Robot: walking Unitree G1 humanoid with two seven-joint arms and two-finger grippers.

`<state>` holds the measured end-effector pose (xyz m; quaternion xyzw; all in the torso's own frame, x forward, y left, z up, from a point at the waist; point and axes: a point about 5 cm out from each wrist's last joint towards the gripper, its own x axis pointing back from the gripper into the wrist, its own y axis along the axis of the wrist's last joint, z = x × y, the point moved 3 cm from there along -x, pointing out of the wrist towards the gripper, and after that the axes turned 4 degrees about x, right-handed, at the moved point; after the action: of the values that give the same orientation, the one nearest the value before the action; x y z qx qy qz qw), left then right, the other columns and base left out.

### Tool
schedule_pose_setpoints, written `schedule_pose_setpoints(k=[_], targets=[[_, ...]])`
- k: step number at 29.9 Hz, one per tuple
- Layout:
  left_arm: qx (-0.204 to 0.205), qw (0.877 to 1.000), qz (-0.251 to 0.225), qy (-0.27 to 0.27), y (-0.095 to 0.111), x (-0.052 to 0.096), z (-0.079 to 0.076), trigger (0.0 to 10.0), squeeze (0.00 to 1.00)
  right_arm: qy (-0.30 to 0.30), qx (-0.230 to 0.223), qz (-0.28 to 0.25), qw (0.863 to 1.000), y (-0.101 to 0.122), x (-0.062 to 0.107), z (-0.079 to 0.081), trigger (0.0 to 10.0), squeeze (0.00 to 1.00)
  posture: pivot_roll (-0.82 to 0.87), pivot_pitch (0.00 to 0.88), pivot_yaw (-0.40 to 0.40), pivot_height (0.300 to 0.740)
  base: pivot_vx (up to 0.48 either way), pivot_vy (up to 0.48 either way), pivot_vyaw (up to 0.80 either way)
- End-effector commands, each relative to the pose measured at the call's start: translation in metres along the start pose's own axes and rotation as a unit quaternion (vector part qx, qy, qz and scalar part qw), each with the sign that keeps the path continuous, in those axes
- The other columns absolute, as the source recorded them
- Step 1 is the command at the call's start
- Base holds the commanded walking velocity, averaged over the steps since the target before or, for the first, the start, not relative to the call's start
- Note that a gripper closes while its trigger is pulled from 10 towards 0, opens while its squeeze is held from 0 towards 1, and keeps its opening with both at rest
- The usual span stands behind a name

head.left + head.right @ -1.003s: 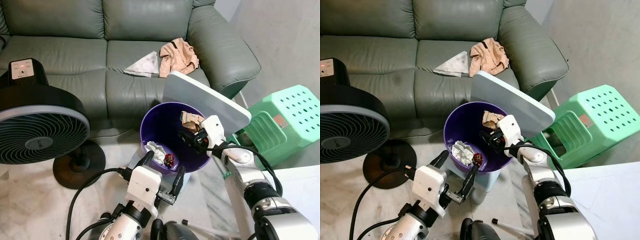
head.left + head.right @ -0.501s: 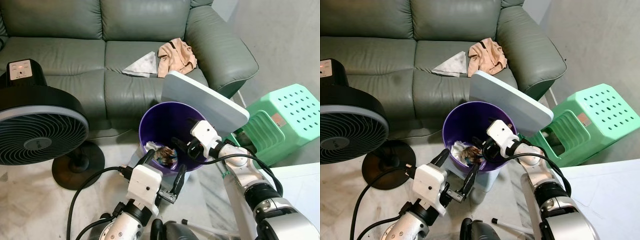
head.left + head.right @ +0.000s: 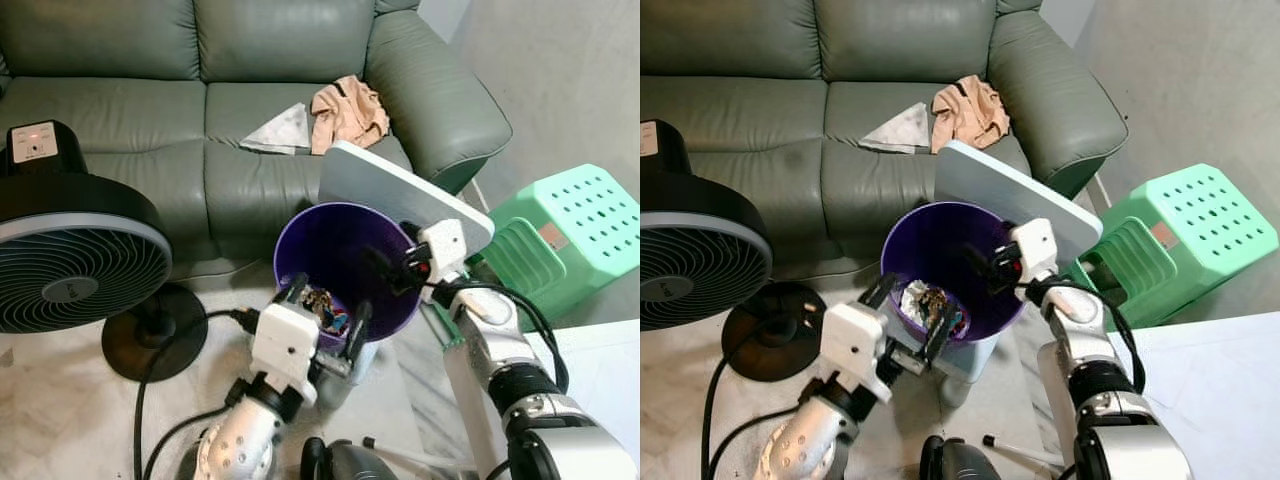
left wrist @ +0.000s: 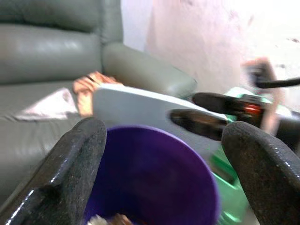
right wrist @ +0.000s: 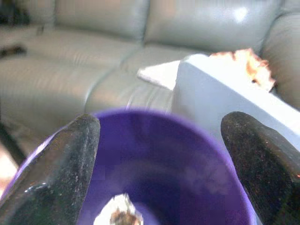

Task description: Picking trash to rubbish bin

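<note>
1. Pale marble floor runs along the bottom of the head views, with a grey-green leather sofa (image 3: 200,90) across the top, a black pedestal fan (image 3: 75,260) at the left edge and a mint-green plastic stool (image 3: 570,235) at the right.
2. At the frame's centre stands the purple rubbish bin (image 3: 345,260), the grey-white backrest of the small chair under it behind the rim, and the mouth stays open for dropping.
3. Crumpled trash (image 3: 930,300), foil and wrappers, lies at the bottom of the bin; it looks already delivered.
4. Right of centre, the right gripper (image 3: 395,270) hangs over the bin's right rim just in front of the backrest, fingers spread and holding nothing, probably because its load has been let go.
5. Low in the centre, the left gripper (image 3: 325,320) sits against the bin's near rim, fingers apart and empty, aimed into the opening.
6. On the sofa seat, upper centre, a peach cloth (image 3: 345,110) and a white paper triangle (image 3: 280,130) lie side by side; these may be next.
</note>
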<state>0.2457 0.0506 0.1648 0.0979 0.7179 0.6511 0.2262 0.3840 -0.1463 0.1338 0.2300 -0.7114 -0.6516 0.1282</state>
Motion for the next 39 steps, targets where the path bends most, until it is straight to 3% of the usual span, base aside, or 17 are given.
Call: schedule_pose_setpoints(k=[1,9,11,13,14,21,24,31,36,39], targets=[[0.018,1.0,0.003,0.013,-0.003,-0.001,0.006,10.0,0.0,-0.03,-0.013,-0.016,0.999,0.003,0.006,-0.009,10.0,0.0,0.13,0.187,-0.172,0.74,0.0,0.0,0.0],[0.05,0.994,-0.038,0.085,0.013,-0.022,0.047,10.0,0.0,-0.109,-0.011,-0.082,0.991,0.031,0.016,-0.029,10.0,0.0,0.12,0.118,-0.142,0.74,0.0,0.0,0.0],[0.029,0.992,-0.049,0.11,0.019,-0.032,0.067,10.0,0.0,-0.149,-0.003,-0.097,0.984,0.038,0.028,-0.038,10.0,0.0,0.11,0.088,-0.128,0.74,0.0,0.0,0.0],[0.025,0.992,-0.05,0.114,0.02,-0.033,0.071,10.0,0.0,-0.157,-0.004,-0.097,0.983,0.038,0.03,-0.039,10.0,0.0,0.11,0.08,-0.125,0.74,0.0,0.0,0.0],[0.005,0.991,-0.047,0.127,0.022,-0.038,0.084,10.0,0.0,-0.18,0.002,-0.097,0.979,0.039,0.037,-0.043,10.0,0.0,0.11,0.068,-0.123,0.74,0.0,0.0,0.0],[-0.024,0.986,-0.048,0.158,0.028,-0.047,0.115,10.0,0.0,-0.21,0.004,-0.096,0.973,0.041,0.048,-0.045,10.0,0.0,0.1,0.044,-0.104,0.74,0.0,0.0,0.0],[-0.027,0.982,-0.053,0.178,0.033,-0.05,0.134,10.0,0.0,-0.248,0.004,-0.069,0.966,0.035,0.056,-0.046,10.0,0.0,0.06,0.023,-0.076,0.74,0.0,0.0,0.0],[-0.014,0.984,-0.029,0.178,0.022,-0.051,0.135,10.0,0.0,-0.263,0.024,-0.034,0.964,0.024,0.066,-0.035,10.0,0.0,0.03,0.015,-0.05,0.74,0.0,0.0,0.0],[0.023,0.984,-0.004,0.177,0.009,-0.051,0.138,10.0,0.0,-0.274,0.028,-0.023,0.961,0.023,0.075,-0.026,10.0,0.0,0.01,0.006,-0.035,0.74,0.0,0.0,0.0],[0.004,0.983,-0.003,0.186,0.007,-0.05,0.141,10.0,0.0,-0.28,0.029,-0.017,0.959,0.022,0.077,-0.024,10.0,0.0,0.0,0.002,-0.032,0.74,0.0,0.0,0.0]])
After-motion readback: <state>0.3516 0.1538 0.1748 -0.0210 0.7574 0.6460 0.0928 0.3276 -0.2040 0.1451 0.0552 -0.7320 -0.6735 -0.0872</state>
